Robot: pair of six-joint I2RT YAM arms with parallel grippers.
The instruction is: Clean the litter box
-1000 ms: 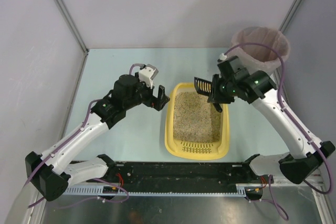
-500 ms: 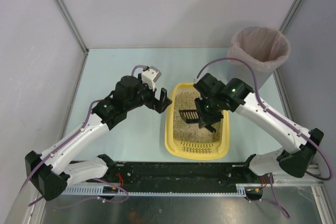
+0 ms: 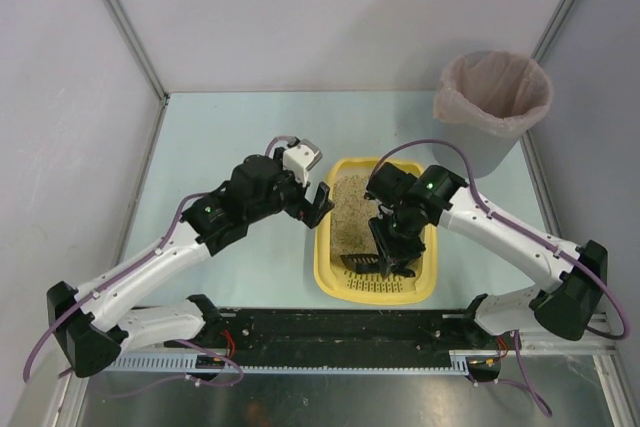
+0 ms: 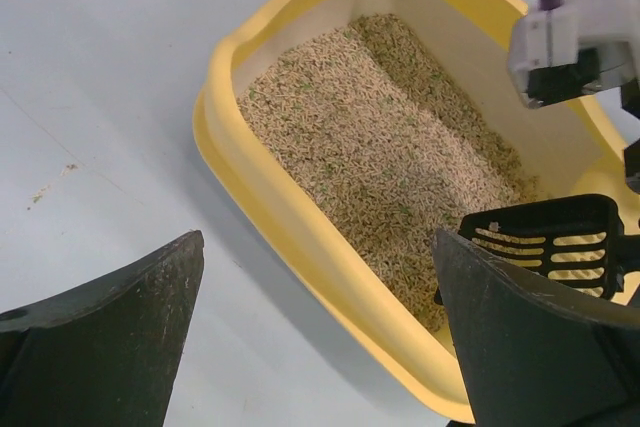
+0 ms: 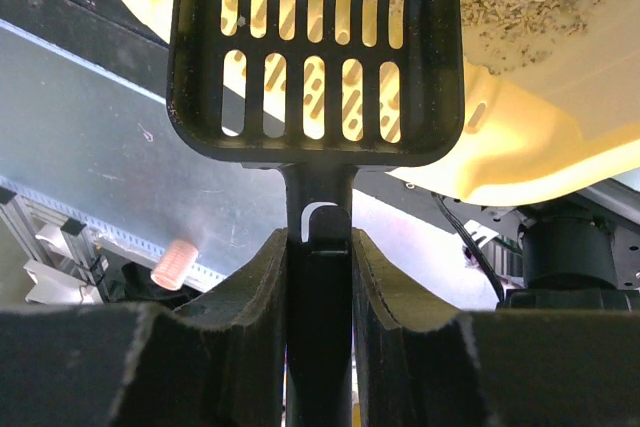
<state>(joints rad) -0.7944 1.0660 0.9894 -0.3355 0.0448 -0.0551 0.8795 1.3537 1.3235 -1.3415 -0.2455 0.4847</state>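
Litter box (image 3: 323, 247) sat mid-table between my arms, long axis running near-far, slotted rim at near end. Beige litter (image 3: 350, 209) covered its floor. My right gripper (image 5: 320, 247) clamped tight on handle of black slotted scoop (image 5: 315, 47), scoop head low at box's near end. My left gripper (image 4: 318, 347) hung wide open, holding nothing, just beside box's left rim. Grey bin (image 3: 495, 152) with pinkish liner stood far right.

We find open bench (image 3: 220, 137) left of the litter box (image 3: 323, 247). The right arm (image 3: 500, 232) and scoop (image 4: 545, 242) crowd its near end, and the bin (image 3: 492, 97) stands far right.
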